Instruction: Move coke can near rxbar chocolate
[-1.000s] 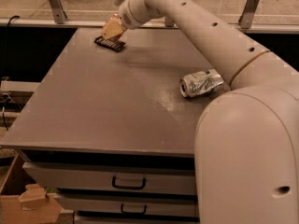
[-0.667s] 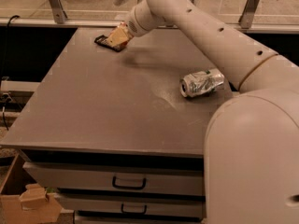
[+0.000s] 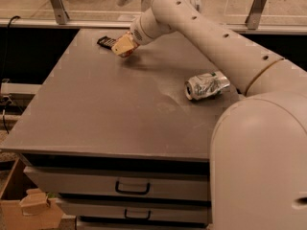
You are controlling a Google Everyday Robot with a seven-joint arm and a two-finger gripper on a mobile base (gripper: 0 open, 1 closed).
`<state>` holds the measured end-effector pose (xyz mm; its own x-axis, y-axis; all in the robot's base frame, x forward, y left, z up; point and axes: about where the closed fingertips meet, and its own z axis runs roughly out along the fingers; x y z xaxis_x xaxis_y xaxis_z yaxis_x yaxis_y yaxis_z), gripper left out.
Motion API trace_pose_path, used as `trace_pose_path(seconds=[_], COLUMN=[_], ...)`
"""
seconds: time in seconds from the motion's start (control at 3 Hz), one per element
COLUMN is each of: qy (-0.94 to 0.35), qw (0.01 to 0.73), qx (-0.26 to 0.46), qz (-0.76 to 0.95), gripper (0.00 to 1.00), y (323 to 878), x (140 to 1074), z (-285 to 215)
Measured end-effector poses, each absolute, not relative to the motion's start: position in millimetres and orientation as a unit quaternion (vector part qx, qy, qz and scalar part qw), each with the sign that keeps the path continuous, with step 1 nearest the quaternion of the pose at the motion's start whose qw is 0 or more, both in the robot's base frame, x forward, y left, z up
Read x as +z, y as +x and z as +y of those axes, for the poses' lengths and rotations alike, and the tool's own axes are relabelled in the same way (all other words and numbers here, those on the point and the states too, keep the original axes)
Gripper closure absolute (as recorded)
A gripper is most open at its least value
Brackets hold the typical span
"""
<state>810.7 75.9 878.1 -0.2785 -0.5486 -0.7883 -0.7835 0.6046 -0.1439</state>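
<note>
My gripper (image 3: 124, 45) is at the far left of the table, low over the top, with tan fingers (image 3: 123, 44). It is opening around the coke can (image 3: 127, 54). Only a thin red-orange sliver of the can shows under the fingers. The rxbar chocolate (image 3: 106, 42), a flat dark bar, lies on the table just left of the gripper, partly hidden by it. My arm (image 3: 206, 37) reaches in from the right, across the far side of the table.
A dented silver can with green markings (image 3: 206, 85) lies on its side at the right of the grey table (image 3: 105, 114). Drawers (image 3: 132, 188) are below the front edge. A cardboard box (image 3: 29, 207) sits on the floor at the lower left. A railing runs behind the table.
My gripper has moved right and toward the camera, from over the rxbar chocolate to just beside it. More of the bar now shows. The silver can has not moved.
</note>
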Motion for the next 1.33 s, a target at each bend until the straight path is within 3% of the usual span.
trace_pose_path(seconds=[1.0,1.33], qy=[-0.423,-0.427], qw=[0.416,0.412], qx=[0.143,0.148], qz=[0.792,0.791], gripper=[0.12,0.00], y=[808,807], x=[869,867], z=[83,90])
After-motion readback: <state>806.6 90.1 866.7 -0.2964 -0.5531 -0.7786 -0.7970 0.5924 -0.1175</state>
